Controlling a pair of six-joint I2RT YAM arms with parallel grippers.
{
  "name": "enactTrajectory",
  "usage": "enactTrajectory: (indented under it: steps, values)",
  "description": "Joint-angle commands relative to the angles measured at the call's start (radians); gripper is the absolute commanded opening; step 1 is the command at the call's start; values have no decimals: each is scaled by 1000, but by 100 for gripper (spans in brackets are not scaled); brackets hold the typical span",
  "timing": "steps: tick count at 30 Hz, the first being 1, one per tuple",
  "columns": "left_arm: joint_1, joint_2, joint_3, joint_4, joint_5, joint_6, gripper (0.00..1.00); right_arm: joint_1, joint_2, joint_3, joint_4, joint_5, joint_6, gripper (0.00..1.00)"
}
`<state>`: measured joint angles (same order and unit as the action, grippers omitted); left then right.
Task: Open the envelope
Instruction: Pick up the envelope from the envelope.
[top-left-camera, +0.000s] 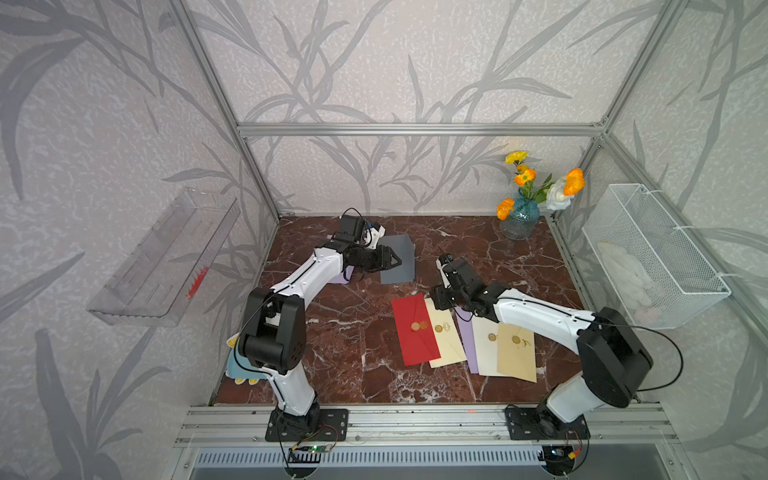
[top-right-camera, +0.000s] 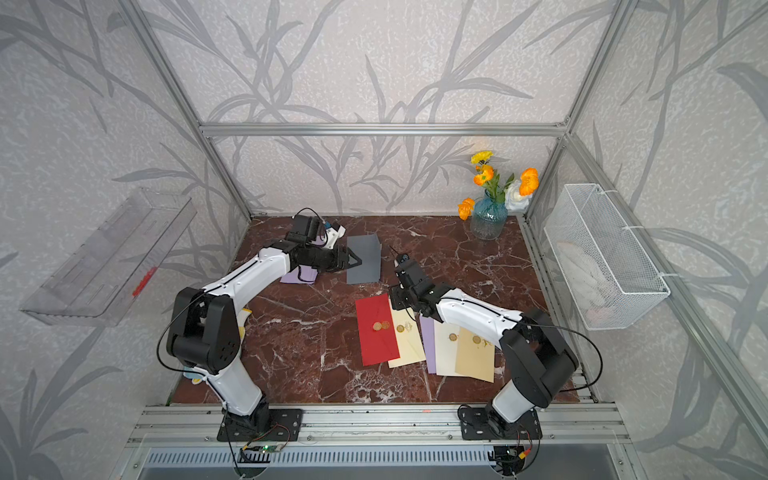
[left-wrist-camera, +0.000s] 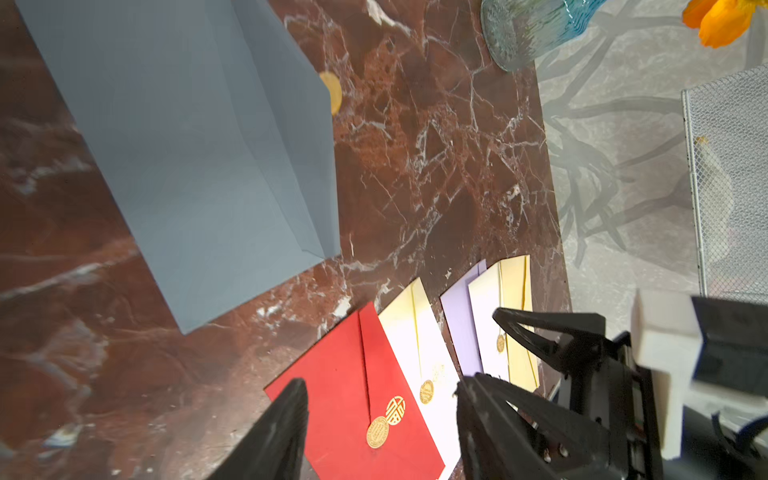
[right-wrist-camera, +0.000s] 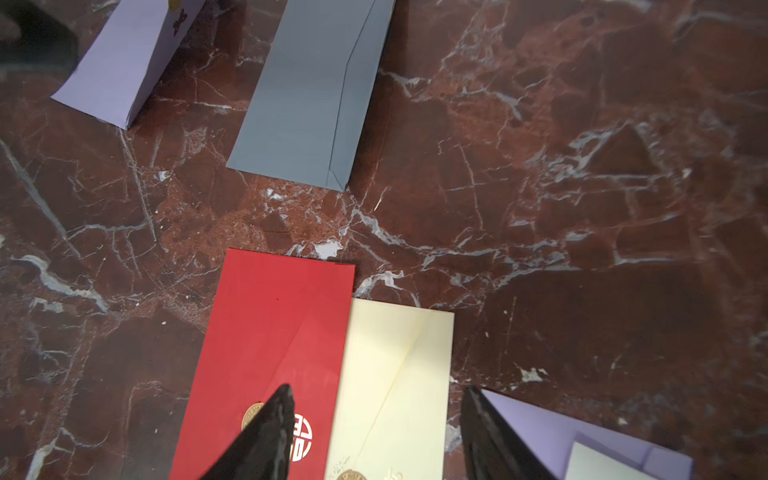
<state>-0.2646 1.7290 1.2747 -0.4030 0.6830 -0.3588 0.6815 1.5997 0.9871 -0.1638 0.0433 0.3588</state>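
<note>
Apparently grey flap is up, both pincers empty

Grey envelope (top-left-camera: 405, 272) lies near the back edge of the worktop (top-left-camera: 340, 332), about mid-width. Its flap looks lifted along one long side, with a gold seal (left-wrist-camera: 332, 93) at the flap tip.

Left pincer (left-wrist-camera: 380, 382) hovers by it, jaws apart, gripping nothing. Right pincer (right-wrist-camera: 376, 388) is also parted and empty, over the fanned stack near the front right, above the red envelope (top-left-camera: 415, 332).

Handling guess: thin paper, very light and floppy, likely to skate on polished marble. The body lies flat with no edge to pinch, so take the raised flap near its tip and pin the body with the other pincer. The seal may tear the paper.

Unclear:
- The pocket interior isn't visible, so I can't tell if anything is inside.
- Lavender envelope (top-left-camera: 347, 277) is half hidden under the left arm.
- Yellow-and-blue item at the front left corner is cut off by the arm and unidentifiable.
</note>
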Motion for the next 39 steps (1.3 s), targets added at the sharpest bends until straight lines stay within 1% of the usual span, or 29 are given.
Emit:
enactTrajectory:
  steps: [1, 2, 4, 8, 9, 11, 15, 17, 21, 26, 31, 39]
  values:
    - [-19, -58, -114, 135, 9, -80, 58, -13, 46, 8, 27, -148, 14, 64]
    - [-23, -75, -160, 183, 9, -116, 59, -18, 57, 10, 30, -165, 15, 64]
    - [-35, -91, -242, 290, 50, -181, 60, -31, 79, 11, 45, -202, 26, 63]
    - [-74, -90, -319, 329, 70, -226, 60, -58, 101, 14, 71, -291, 41, 63]
    - [-84, -93, -337, 346, 74, -238, 60, -65, 133, 13, 77, -314, 45, 63]
    - [-98, -102, -378, 388, 85, -267, 60, -77, 149, 4, 103, -364, 57, 63]
    - [-105, -96, -433, 400, 89, -279, 60, -105, 189, -10, 153, -471, 92, 62]
    - [-105, -101, -460, 400, 80, -280, 60, -116, 203, -22, 172, -500, 108, 62]
    - [-105, -104, -499, 414, 90, -295, 60, -131, 228, -36, 201, -547, 125, 62]
    - [-105, -91, -528, 418, 89, -298, 60, -139, 243, -42, 198, -572, 126, 62]
    - [-105, -48, -547, 426, 92, -295, 60, -150, 265, -47, 217, -614, 138, 62]
    - [-105, 12, -565, 440, 90, -292, 59, -165, 316, -65, 298, -701, 197, 61]
